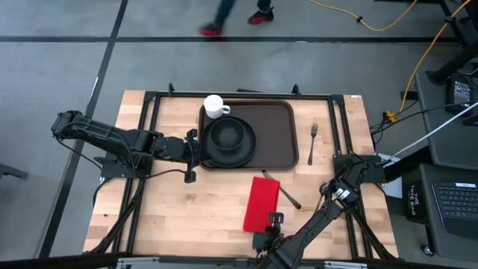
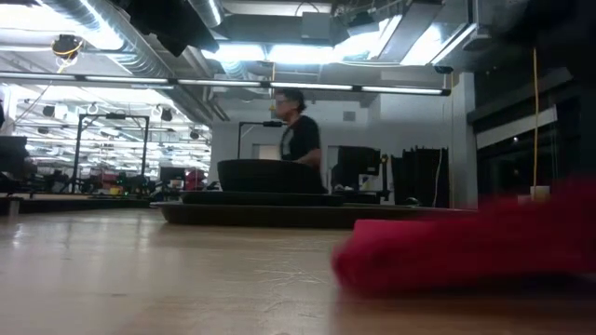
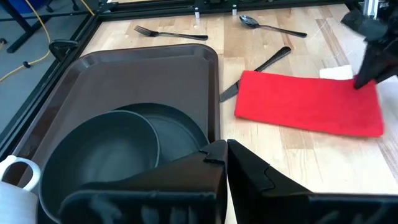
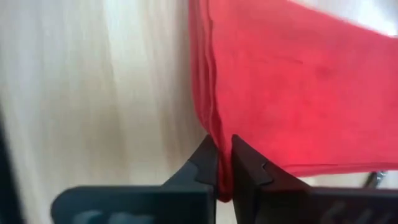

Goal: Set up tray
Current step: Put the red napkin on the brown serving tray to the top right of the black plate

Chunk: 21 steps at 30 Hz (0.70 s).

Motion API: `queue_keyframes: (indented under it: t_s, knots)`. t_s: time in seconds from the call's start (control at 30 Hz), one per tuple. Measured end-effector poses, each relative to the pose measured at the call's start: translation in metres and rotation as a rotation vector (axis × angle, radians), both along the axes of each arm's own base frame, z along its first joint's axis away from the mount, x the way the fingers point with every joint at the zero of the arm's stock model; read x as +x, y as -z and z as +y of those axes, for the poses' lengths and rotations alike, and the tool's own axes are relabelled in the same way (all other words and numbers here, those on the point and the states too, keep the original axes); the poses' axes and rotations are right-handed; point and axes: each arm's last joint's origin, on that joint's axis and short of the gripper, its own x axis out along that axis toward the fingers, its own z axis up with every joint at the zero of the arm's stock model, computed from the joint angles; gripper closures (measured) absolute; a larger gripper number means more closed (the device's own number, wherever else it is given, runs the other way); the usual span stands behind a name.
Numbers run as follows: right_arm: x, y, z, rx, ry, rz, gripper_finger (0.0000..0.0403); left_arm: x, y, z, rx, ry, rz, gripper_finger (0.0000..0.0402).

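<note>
We have the right gripper pinching the red napkin's near-edge end; its long axis points away toward the tray at the bench's far edge. The left gripper, pressed together, sits at the tray's left rim.

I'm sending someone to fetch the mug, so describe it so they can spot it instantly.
Find the large dark brown rectangular tray on the wooden table. In its far left corner, beside the black bowl stacked on a round black plate, stands a small white ceramic mug. It is the only white item there.
</note>
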Motion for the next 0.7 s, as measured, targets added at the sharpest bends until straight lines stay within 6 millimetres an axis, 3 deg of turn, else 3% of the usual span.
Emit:
queue_keyframes:
  t_s: [0.37,0.7]
  knots:
    - [0.005,-0.05,0.004,-0.024,-0.011,-0.08,0.0382,0.0,0.0,0.0,0.0,0.0,0.0,0.0396]
    - [0.002,-0.1,-0.007,-0.114,-0.078,-0.154,0.0382,0.0,0.0,0.0,0.0,0.0,0.0,0.0394]
